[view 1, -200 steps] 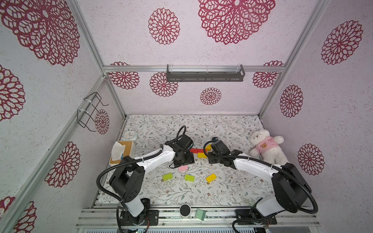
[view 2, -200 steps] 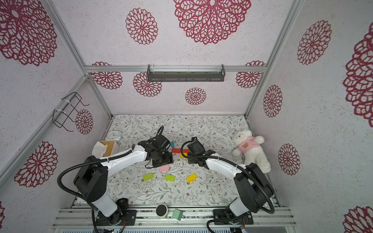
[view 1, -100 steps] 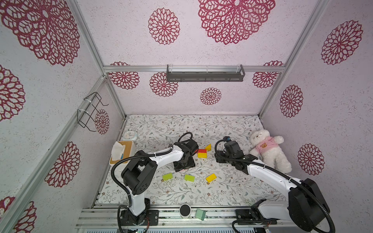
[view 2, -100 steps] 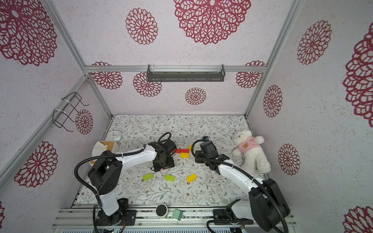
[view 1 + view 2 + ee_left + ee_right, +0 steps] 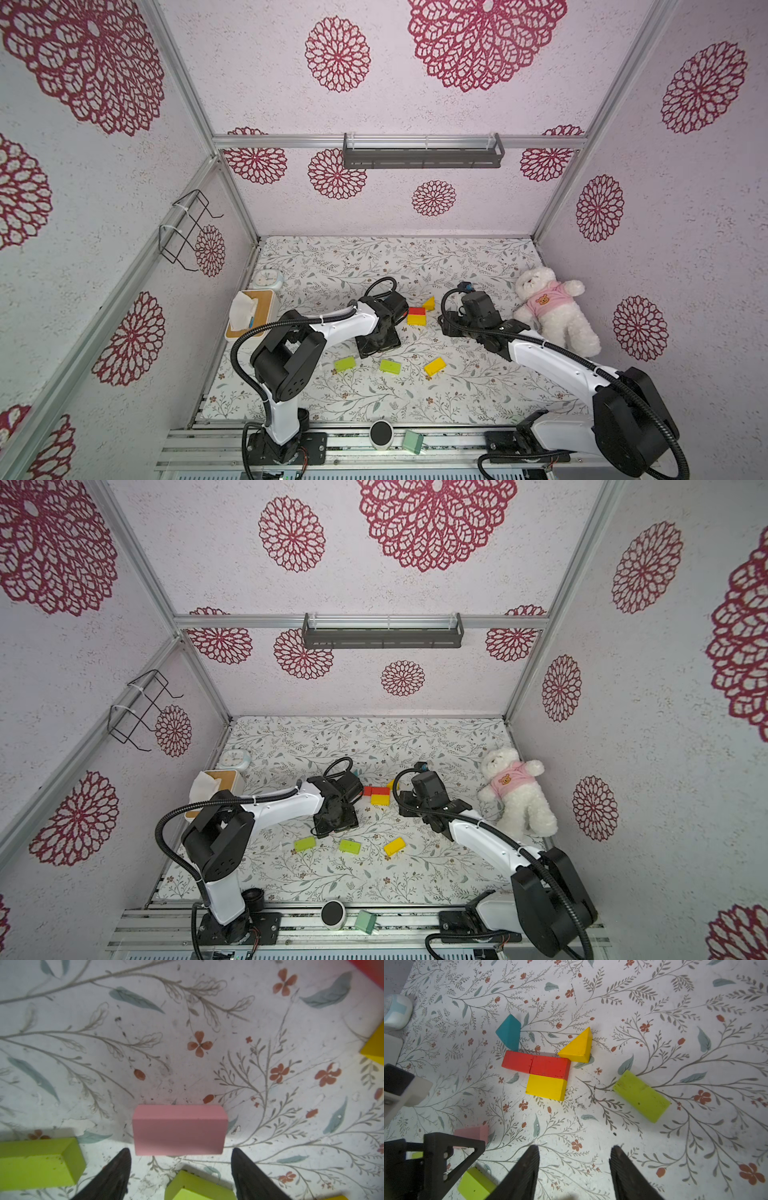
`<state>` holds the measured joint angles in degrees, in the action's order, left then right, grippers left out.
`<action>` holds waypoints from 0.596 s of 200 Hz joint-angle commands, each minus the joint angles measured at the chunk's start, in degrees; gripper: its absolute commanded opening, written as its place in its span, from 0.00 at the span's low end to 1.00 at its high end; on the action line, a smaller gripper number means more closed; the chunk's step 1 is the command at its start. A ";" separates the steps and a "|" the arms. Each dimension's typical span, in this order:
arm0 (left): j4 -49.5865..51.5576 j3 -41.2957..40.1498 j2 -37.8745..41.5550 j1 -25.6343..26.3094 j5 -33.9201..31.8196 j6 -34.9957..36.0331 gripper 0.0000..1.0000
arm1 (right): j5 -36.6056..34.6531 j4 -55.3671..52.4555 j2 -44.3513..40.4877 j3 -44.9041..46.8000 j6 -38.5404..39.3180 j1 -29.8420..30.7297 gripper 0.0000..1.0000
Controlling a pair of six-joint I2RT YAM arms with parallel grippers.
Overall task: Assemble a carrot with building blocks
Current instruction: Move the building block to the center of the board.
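Left jaws wide near pink block (image 5: 179, 1130)

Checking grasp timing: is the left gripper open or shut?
Open: the left gripper has its fingers apart; the pink block lies ungripped at their tips.

Facing pale walls (image 5: 395, 112) printed with crimson rosettes (image 5: 337, 54) and joined by aluminium rails (image 5: 291, 141). Seeing a grey shelf (image 5: 422, 156) hanging on the back wall, a wire rack (image 5: 187, 232) on the left wall. Looking down on a floral tabletop (image 5: 374, 257), evenly lit.

Robot lab booth, alu frame (image 5: 291, 142), wallpapered panels (image 5: 374, 218), floral table cover (image 5: 374, 257)
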<state>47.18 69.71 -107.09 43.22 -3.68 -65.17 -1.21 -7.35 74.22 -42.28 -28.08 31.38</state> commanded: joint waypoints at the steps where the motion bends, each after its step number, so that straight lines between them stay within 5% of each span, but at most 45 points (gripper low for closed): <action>1: -1.28 -0.07 -0.94 -0.58 -0.93 -0.49 0.78 | 0.49 1.20 0.14 -0.56 -0.73 -0.34 0.59; 119: -2.10 1.38 -3.08 -2.08 -1.40 5.20 0.63 | 0.59 1.11 1.11 -1.14 -1.43 -0.36 0.58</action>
<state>46.04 69.84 -108.79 41.98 -3.57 -61.91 -1.15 -7.31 75.11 -42.28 -28.53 31.38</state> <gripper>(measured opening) 0.649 0.584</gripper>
